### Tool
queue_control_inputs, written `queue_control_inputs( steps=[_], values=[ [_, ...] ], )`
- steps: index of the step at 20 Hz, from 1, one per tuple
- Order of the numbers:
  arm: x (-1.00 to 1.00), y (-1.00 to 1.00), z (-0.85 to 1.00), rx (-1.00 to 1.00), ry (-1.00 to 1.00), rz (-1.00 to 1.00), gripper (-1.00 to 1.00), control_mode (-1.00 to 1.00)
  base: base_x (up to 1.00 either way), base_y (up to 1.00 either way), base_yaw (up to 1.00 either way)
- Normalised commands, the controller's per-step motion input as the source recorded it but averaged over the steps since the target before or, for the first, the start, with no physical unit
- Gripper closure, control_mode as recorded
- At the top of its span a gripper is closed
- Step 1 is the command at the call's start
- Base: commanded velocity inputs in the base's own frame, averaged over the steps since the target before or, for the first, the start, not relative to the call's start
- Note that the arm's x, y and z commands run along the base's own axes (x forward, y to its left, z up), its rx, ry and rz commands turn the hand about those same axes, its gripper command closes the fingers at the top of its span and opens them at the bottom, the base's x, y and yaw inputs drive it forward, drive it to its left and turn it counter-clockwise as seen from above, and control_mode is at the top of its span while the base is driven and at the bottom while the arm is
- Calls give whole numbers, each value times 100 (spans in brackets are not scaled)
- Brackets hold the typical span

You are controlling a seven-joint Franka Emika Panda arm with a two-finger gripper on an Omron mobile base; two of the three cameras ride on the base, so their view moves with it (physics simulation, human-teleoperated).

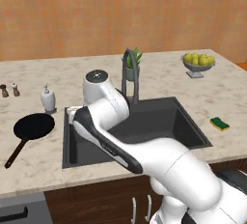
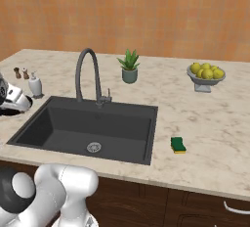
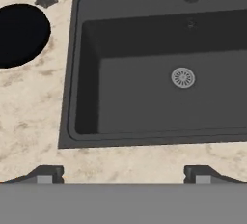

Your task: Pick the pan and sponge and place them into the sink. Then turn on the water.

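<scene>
The black pan lies on the counter left of the sink, its brown handle pointing toward the front edge. In the hand view the pan sits at the upper left, beside the sink and its round drain. My gripper hovers above the sink's left front part, open, with nothing between its fingertips. The yellow and green sponge rests on the counter right of the sink, as the right base view also shows the sponge. The faucet arches behind the basin, and no water runs.
A white soap bottle stands behind the pan, with two small shakers further left. A potted plant and a bowl of yellow-green fruit stand at the back right. My own arm hides part of the basin in the left base view.
</scene>
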Motion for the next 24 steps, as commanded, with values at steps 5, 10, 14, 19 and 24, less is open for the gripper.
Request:
queue_control_inputs(
  steps=[5,10,14,19,24],
  values=[
    [16,95,-25,0,0,0,-100,-100,0,0,0],
    [45,79,-44,0,14,0,-100,-100,0,0,0],
    [42,83,-32,0,18,0,-100,-100,0,0,0],
    [8,81,-18,0,10,-7,-100,-100,0,0,0],
    [7,75,-21,0,7,-9,-100,-100,0,0,0]
  ],
)
